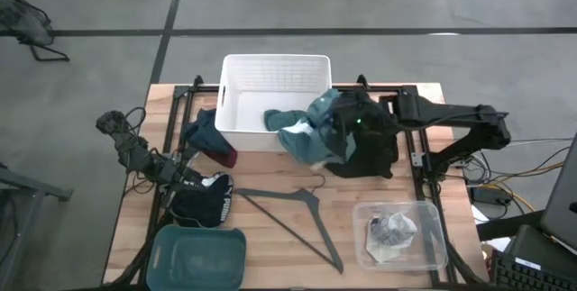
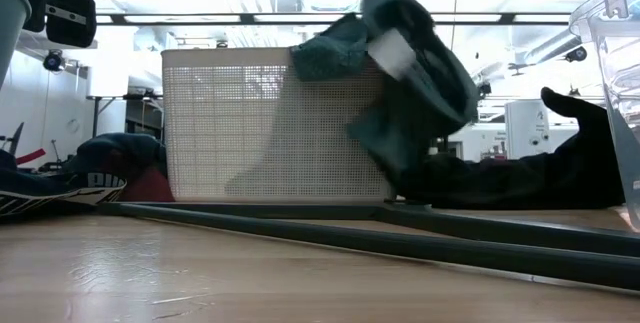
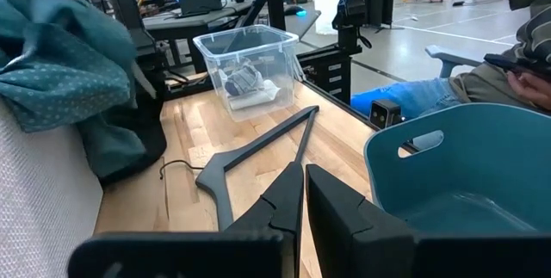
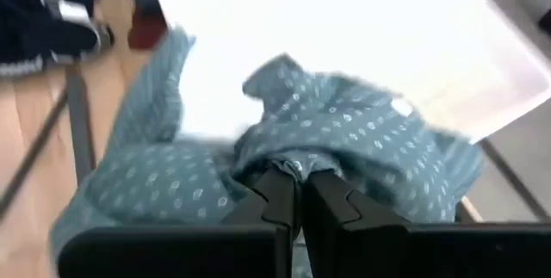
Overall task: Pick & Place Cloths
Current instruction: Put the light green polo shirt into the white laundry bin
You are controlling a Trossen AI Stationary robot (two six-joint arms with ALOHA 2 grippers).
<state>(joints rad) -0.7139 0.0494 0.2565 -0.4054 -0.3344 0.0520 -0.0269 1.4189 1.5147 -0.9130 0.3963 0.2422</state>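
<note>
My right gripper (image 4: 298, 190) is shut on a teal dotted cloth (image 1: 315, 133) above the white slatted basket's (image 1: 270, 75) near right corner. In the low view the teal cloth (image 2: 405, 78) hangs from the gripper, partly over the basket's rim and partly down its outer wall. A black cloth (image 1: 368, 158) lies on the table under my right arm. A navy cloth with white print (image 1: 209, 199) lies by my left gripper (image 3: 303, 199), which is shut and touches nothing. A dark teal cloth (image 1: 203, 131) and a maroon cloth (image 1: 225, 158) lie at the basket's left side. My right gripper pinches a bunched fold of the teal cloth (image 4: 293, 162) between its two fingers, coming from above. The cloth hangs slack below the fingers, with one part (image 1: 279, 120) draped over the basket's rim and the lower part (image 2: 390, 148) hanging outside the basket wall.
A thin grey hanger (image 1: 302, 214) lies on the table's near middle. A teal plastic bin (image 1: 198, 255) stands at the near left. A clear container (image 1: 401, 235) with white and pale pieces stands at the near right. A seated person (image 3: 508, 71) shows beyond the table.
</note>
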